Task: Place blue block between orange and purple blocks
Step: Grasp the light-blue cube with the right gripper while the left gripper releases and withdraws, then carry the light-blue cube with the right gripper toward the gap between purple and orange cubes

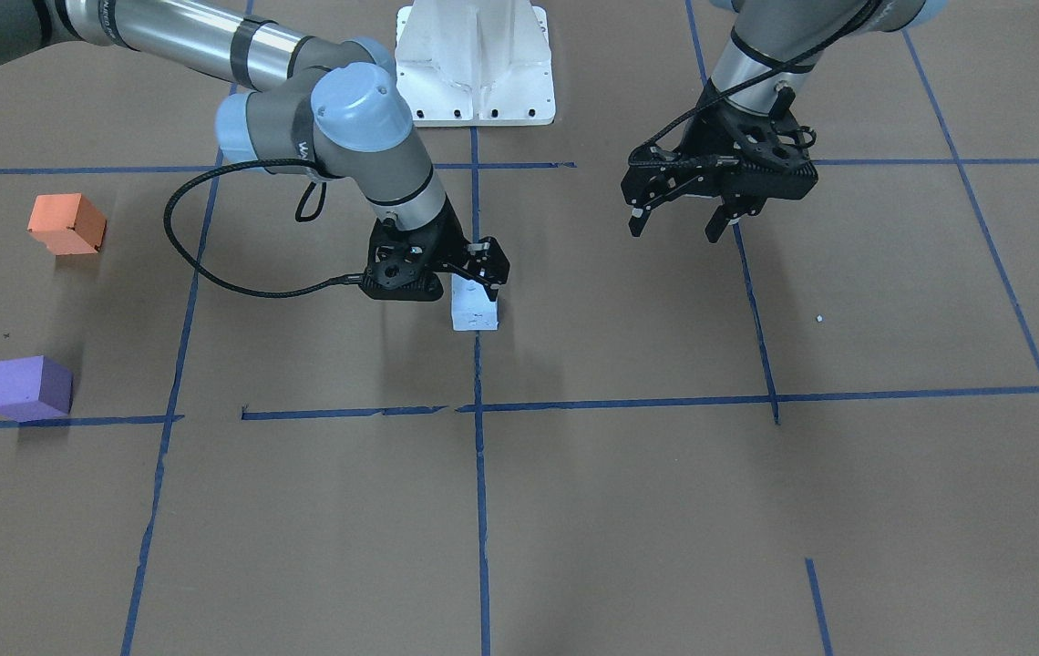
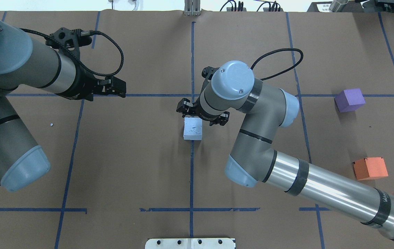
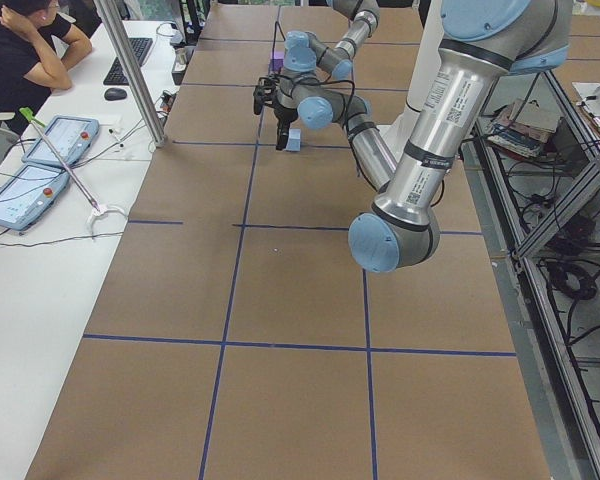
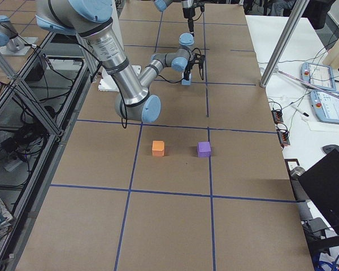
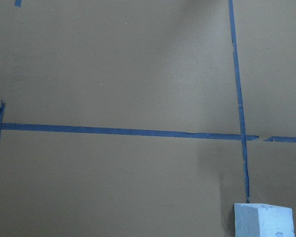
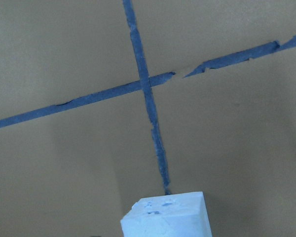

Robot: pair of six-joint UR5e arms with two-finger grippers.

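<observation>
right end effector released, just beside blue block — left end effector released

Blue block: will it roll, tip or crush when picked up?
Blue block probably won't roll: flat faces, sitting square on the table. Its pitted top suggests soft foam, so likely light and may dent when squeezed.

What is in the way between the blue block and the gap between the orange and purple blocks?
Nothing visible. Only bare brown table with tape lines lies between the blue block and the gap between the orange block and purple block.
</observation>
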